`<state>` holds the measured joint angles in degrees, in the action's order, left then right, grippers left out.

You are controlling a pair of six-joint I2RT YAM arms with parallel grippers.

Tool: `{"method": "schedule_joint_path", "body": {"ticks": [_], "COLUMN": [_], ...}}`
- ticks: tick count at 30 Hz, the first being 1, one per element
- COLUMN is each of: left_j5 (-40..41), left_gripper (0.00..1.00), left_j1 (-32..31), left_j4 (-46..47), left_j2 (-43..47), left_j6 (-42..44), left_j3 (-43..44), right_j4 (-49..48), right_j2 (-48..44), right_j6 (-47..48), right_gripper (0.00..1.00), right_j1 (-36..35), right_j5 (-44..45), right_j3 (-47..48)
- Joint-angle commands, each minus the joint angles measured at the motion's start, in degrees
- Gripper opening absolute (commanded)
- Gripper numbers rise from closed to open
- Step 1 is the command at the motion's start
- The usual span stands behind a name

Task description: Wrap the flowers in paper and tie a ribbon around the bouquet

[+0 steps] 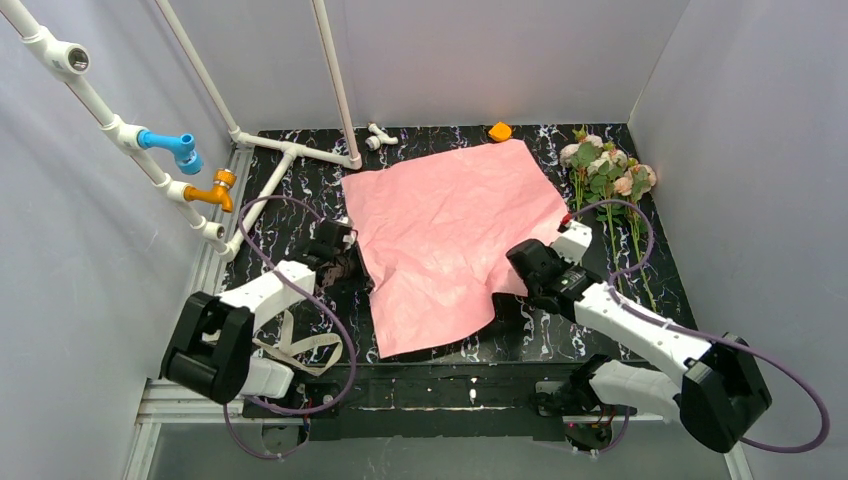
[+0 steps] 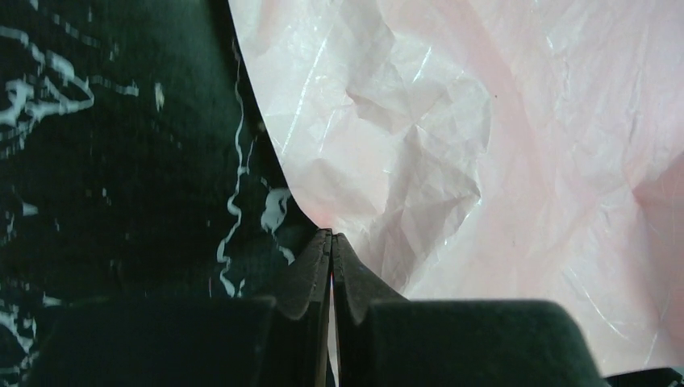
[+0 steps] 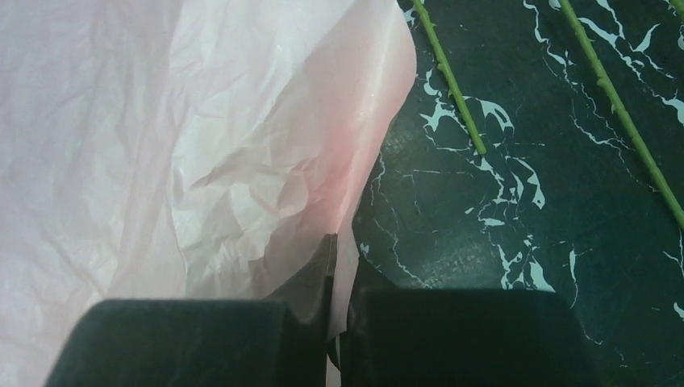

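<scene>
The paper [image 1: 450,235] lies spread, pink face up, in the middle of the black marbled table [image 1: 665,270]. My left gripper [image 1: 352,266] is at its left edge and is shut on that edge, the tips [image 2: 331,238] pinched together with a sliver of paper [image 2: 452,145] between them. My right gripper [image 1: 508,296] is shut on the near right edge, which is lifted; the sheet [image 3: 161,145] passes between its fingers [image 3: 337,242]. The flowers [image 1: 605,170] lie at the back right, stems [image 3: 452,81] toward the near side. The ribbon [image 1: 300,350] lies limp by the left arm's base.
White pipework [image 1: 300,150] with a blue tap [image 1: 172,146] and an orange tap [image 1: 212,190] runs along the back left. A white pipe fitting [image 1: 378,135] and a small orange object [image 1: 499,131] sit behind the paper. Grey walls close in the sides.
</scene>
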<state>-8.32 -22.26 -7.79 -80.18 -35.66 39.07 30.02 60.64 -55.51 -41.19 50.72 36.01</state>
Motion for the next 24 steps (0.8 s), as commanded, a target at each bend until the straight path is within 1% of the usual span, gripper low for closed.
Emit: {"method": "schedule_joint_path", "body": {"ticks": [1, 8, 14, 15, 18, 20, 21, 24], "left_j5": [2.7, 7.3, 12.7, 14.0, 17.7, 19.0, 19.2, 21.0], "left_gripper": [0.0, 0.0, 0.0, 0.0, 0.0, 0.0, 0.0, 0.0], "left_j1": [-1.1, -5.3, -9.5, -10.5, -13.2, -14.9, -15.3, -16.7], "left_j4": [-3.6, -5.1, -5.3, -5.3, -5.5, -5.6, -5.7, -5.7], "left_j2": [6.9, 8.9, 8.4, 8.6, 8.8, 9.3, 8.9, 9.9], "left_j6": [-5.1, -12.4, -23.0, -25.5, -29.2, -30.5, -31.1, -34.8], "left_j3": [-3.6, -5.9, -7.2, -7.6, -7.9, -8.0, -8.0, -9.1], "right_j4": [-6.4, -11.3, -15.7, -16.1, -17.3, -16.3, -15.8, -10.0], "right_j2": [3.6, 8.6, 12.2, 13.0, 16.2, 17.4, 17.3, 16.9], "right_j6": [4.9, 10.1, 14.0, 14.5, 15.4, 16.3, 15.9, 11.9], "right_gripper": [0.05, 0.05, 0.06, 0.07, 0.06, 0.03, 0.03, 0.01], "right_j1": [3.2, 6.1, 8.9, 10.1, 13.7, 14.6, 14.8, 15.6], "right_j5": [-1.9, -3.9, -3.5, -3.7, -6.2, -7.7, -6.6, -4.9], "right_j3": [3.2, 4.6, 5.0, 5.4, 6.6, 8.0, 7.8, 8.4]}}
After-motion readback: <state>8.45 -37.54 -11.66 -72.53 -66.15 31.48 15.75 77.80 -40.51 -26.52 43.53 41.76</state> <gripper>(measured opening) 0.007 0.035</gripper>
